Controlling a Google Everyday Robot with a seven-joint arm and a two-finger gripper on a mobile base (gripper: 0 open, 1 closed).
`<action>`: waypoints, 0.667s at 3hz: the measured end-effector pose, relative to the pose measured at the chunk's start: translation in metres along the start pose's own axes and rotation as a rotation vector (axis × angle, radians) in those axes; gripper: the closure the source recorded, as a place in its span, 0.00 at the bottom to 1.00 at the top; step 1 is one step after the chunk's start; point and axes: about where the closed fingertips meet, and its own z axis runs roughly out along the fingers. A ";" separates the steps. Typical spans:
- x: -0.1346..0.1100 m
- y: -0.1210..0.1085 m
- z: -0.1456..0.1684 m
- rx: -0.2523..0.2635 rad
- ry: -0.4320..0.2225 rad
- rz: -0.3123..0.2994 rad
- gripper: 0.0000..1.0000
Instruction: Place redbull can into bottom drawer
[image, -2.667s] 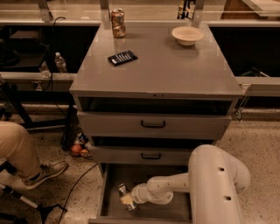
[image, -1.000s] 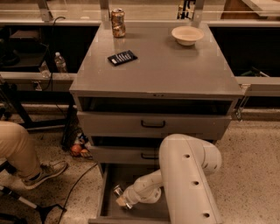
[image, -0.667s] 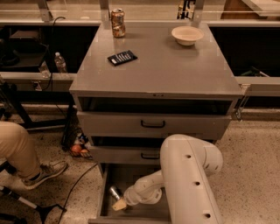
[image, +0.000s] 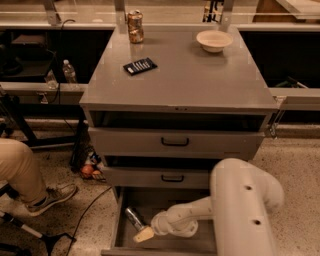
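Note:
The redbull can (image: 133, 218), slim and silver, lies tilted at the left end of the open bottom drawer (image: 172, 201), the lowest of three grey drawers. My gripper (image: 142, 232) reaches into that drawer from the right, right beside the can's lower end. It is open and no longer grips the can. My white arm (image: 240, 200) fills the lower right and hides the drawer's right part.
On the cabinet top (image: 200, 80) stand a bronze can (image: 134, 26), a black remote-like object (image: 140, 66) and a white bowl (image: 214, 40). The two upper drawers are slightly open. A seated person's leg and shoe (image: 35, 185) and cables are on the floor at left.
The arm's bulk has shifted right and back. The gripper stays low in the bottom drawer near its left end, and the silver can now shows more plainly beside it.

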 end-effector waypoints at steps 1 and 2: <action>0.002 -0.015 -0.045 -0.004 -0.088 0.017 0.00; 0.014 -0.047 -0.089 0.011 -0.167 0.070 0.00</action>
